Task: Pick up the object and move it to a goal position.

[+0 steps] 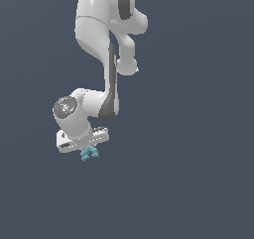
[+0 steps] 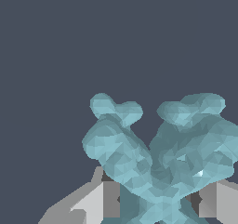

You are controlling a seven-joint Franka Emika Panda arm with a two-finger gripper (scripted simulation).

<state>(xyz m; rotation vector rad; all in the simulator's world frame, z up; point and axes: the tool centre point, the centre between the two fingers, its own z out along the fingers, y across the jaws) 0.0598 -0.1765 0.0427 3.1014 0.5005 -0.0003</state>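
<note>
The object [image 1: 89, 153] is a tiny teal-cyan knobbly cluster hanging just under the white hand of the arm in the exterior view. In the wrist view the object [image 2: 162, 158] fills the lower middle, with knobbly lobes spreading outward. My gripper [image 2: 160, 202] is shut on the object; one grey finger [image 2: 100, 200] and the other finger [image 2: 218, 200] press against its base from either side. In the exterior view the gripper [image 1: 88, 150] points downward and its fingers are mostly hidden by the object.
The white arm [image 1: 106, 44] rises from the hand toward the top of the exterior view. Everything behind is a plain dark blue-grey backdrop with no visible edges or other objects.
</note>
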